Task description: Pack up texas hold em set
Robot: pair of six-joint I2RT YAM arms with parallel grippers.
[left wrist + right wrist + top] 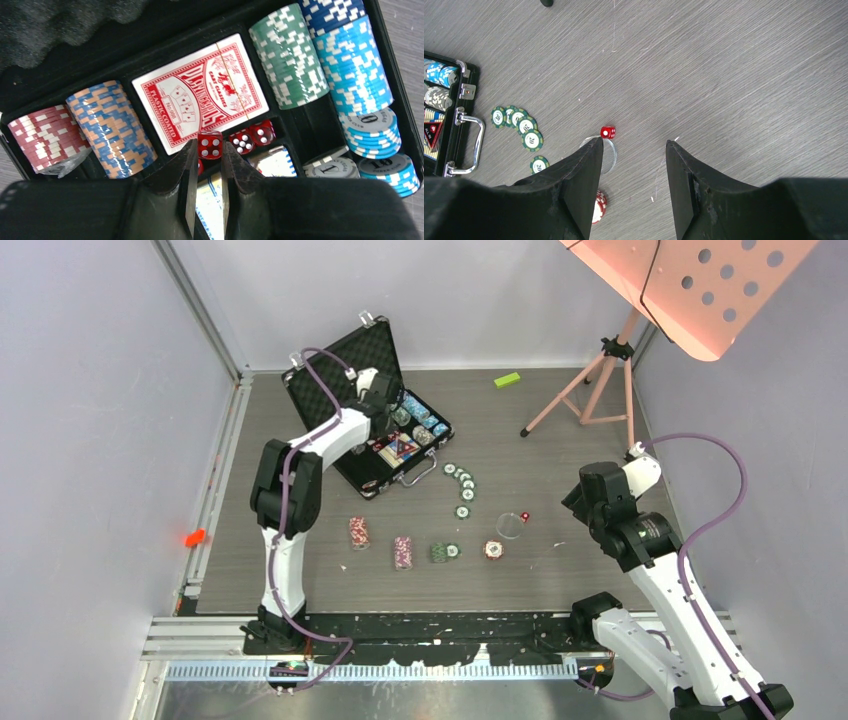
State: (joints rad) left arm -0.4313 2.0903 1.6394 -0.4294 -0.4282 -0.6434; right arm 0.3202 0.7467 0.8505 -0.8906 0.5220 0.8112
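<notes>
The black briefcase (345,365) stands open at the far left of the table (600,440), its foam lid raised. Inside lie rows of striped chips (290,55), the red-backed deck (200,92) and three red dice (252,137). The left gripper (209,144) is narrowly closed on a fourth die (210,140) above the case. The right gripper (634,141) hangs half open and empty.
</notes>
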